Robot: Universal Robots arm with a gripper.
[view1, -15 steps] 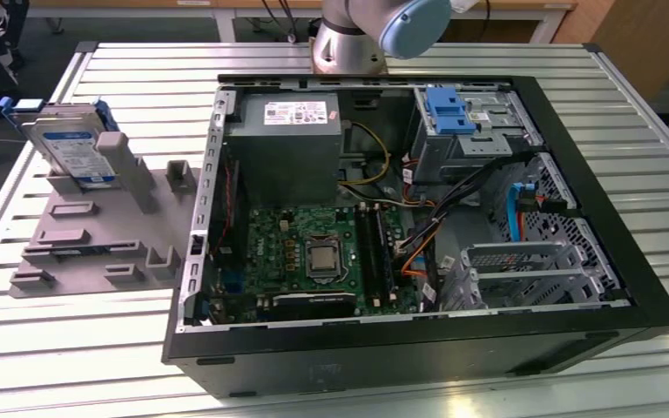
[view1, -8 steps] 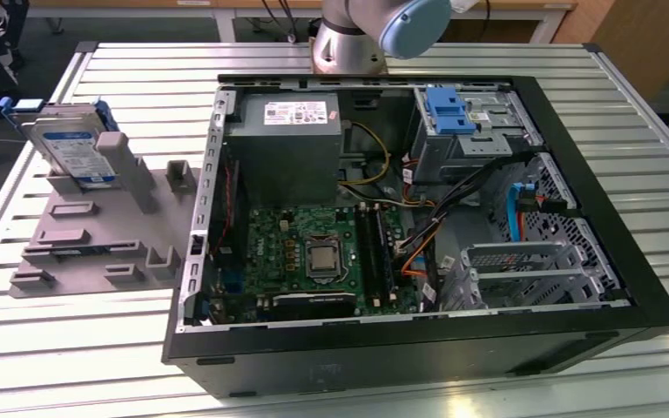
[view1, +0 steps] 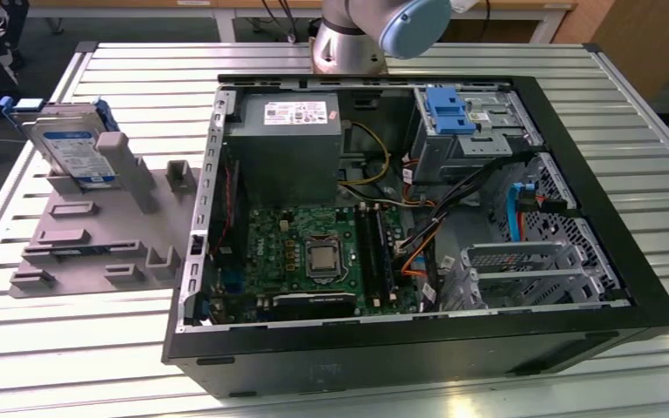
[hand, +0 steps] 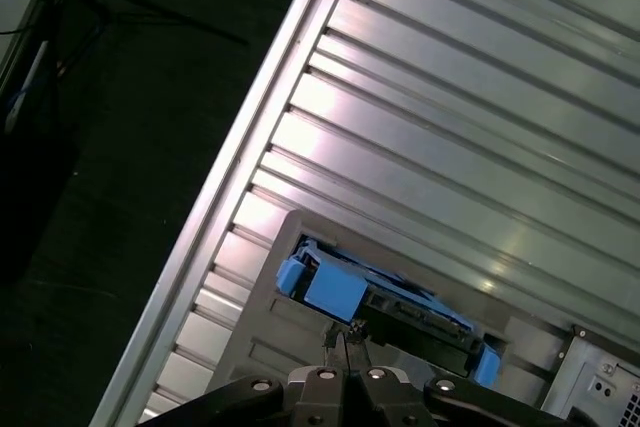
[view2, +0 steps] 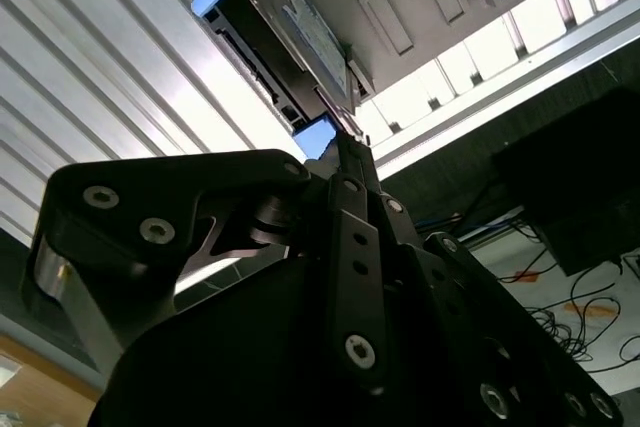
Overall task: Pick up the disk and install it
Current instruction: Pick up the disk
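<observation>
One disk (view1: 73, 146) stands in grey holder (view1: 50, 235) on desk (view1: 137, 61), ungrasped. Tool (hand: 343, 335) hovers near it, clenched empty. Pickup approach step; grasping needs the tool opened first.

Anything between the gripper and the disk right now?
Nothing visible. In both wrist views the gripper points straight at the disk, at its blue rail, with no object between them. The disk stands on edge in the grey holder, at the exterior view's left of the open case.
</observation>
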